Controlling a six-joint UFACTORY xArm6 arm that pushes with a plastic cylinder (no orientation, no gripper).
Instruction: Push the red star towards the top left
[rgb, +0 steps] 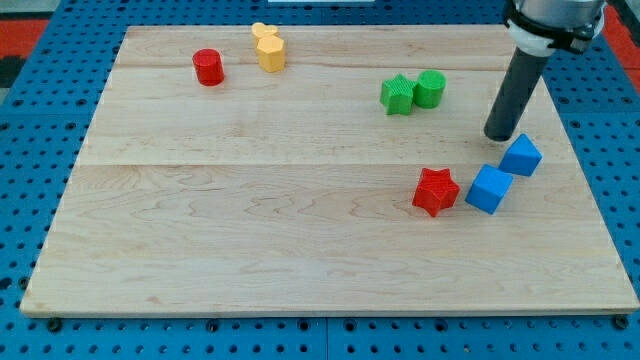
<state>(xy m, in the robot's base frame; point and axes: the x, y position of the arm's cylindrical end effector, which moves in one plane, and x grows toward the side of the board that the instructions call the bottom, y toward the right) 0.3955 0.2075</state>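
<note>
My tip (499, 136), a bare dark rod touching no block, stands just above a blue cube and a blue triangular block that crowd the red star (436, 191) at the board's lower right. Coming in from the right risks shoving a cube along too. All are small ridged plastic pieces on smooth pale wood (250, 230).

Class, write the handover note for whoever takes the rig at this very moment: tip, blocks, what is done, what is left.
My tip sits at the view's right, above the two blue blocks, touching nothing.
The red star lies right of centre, beside the blue cube; the blue triangular block is just past it.
Done: no push is under way; the star is far from the top left.
Left: bring the tip round to the star's lower right, then push it towards the red cylinder.
</note>
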